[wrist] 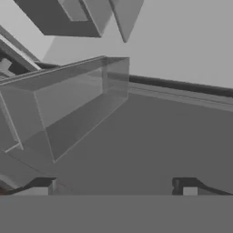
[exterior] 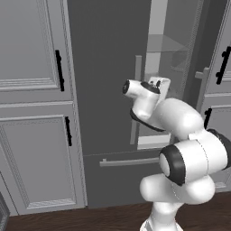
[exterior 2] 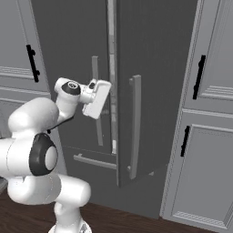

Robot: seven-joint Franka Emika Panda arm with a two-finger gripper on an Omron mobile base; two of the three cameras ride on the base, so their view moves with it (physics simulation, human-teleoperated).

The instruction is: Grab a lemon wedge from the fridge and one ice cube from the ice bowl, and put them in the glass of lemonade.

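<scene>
1. Jaws stand wide apart with nothing between them; the gripper (wrist: 113,187) faces into the fridge (exterior: 108,67), at the gap of its opened right door (exterior 2: 154,91).
2. A clear bin (wrist: 68,104) sits inside the fridge, just ahead of the fingertips (wrist: 43,185).
3. Light grey cabinets (exterior: 31,90) with black handles flank the fridge on both sides.
4. Below the fridge doors, the drawer's horizontal bar (exterior: 128,161) shows.
</scene>
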